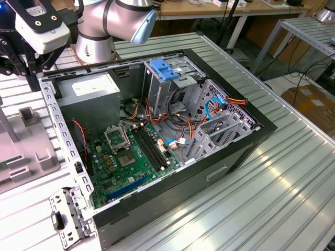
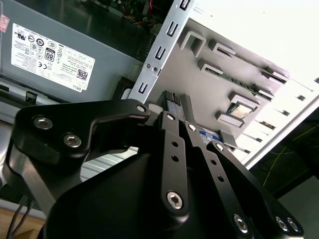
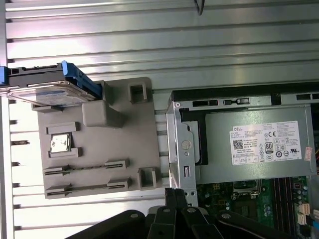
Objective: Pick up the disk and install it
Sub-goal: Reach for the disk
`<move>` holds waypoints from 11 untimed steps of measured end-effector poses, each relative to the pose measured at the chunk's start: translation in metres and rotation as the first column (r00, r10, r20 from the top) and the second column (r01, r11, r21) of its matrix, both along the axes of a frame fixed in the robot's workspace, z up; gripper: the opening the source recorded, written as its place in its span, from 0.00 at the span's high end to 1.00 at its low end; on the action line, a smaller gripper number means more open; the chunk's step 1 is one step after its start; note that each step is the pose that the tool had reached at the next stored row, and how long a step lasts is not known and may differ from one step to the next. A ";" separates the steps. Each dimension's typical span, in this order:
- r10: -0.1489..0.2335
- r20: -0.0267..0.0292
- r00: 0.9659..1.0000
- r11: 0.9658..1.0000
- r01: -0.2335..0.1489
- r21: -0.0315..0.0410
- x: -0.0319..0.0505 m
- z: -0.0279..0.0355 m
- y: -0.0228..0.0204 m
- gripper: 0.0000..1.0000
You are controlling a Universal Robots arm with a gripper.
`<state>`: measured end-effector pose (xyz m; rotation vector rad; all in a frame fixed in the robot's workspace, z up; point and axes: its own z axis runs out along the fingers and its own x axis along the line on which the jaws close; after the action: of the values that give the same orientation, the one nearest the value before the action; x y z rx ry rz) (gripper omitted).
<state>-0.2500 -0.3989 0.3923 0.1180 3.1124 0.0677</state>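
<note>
On the ribbed aluminium bench [image 1: 251,198], a black tower case [image 1: 172,201] is lying on its side with its panel off. It is showing a green board [image 1: 125,157], a boxy grey power supply [image 1: 89,97] with a white sticker, a perforated steel cage [image 1: 222,123] and a blue plastic latch [image 1: 165,70] among bundled coloured wires [image 1: 183,117].

Beside the case, toward the exterior view's left, a moulded grey plastic holder [image 3: 99,149] with raised blocks and narrow slots is sitting on the bench. In the first wrist view the disk [image 3: 47,89] is standing on edge at one end of that holder. It is a flat slab with a dull silver face and a blue plastic frame along its edges, and it is sticking out past the holder's rim. A small square silver chip [image 3: 60,143] is resting in a pocket of the holder.

The claw [image 3: 175,193], made of black angular links with bolt heads, is hovering over the case's bare steel corner frame. It is just beside the power supply and the holder's nearer edge, well apart from the disk. Its two slim fingers are pressing together, closed on nothing.
</note>
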 end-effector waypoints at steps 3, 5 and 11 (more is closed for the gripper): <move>0.000 0.000 1.000 1.000 0.000 0.000 -0.0015 0.0000 0.0000 0.89; 0.000 0.000 1.000 1.000 0.000 0.000 -0.0023 0.0000 0.0000 0.89; 0.000 0.000 1.000 1.000 0.000 0.000 -0.0057 -0.0001 0.0000 0.89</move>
<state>-0.2558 -0.3989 0.3922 0.1179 3.1126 0.0676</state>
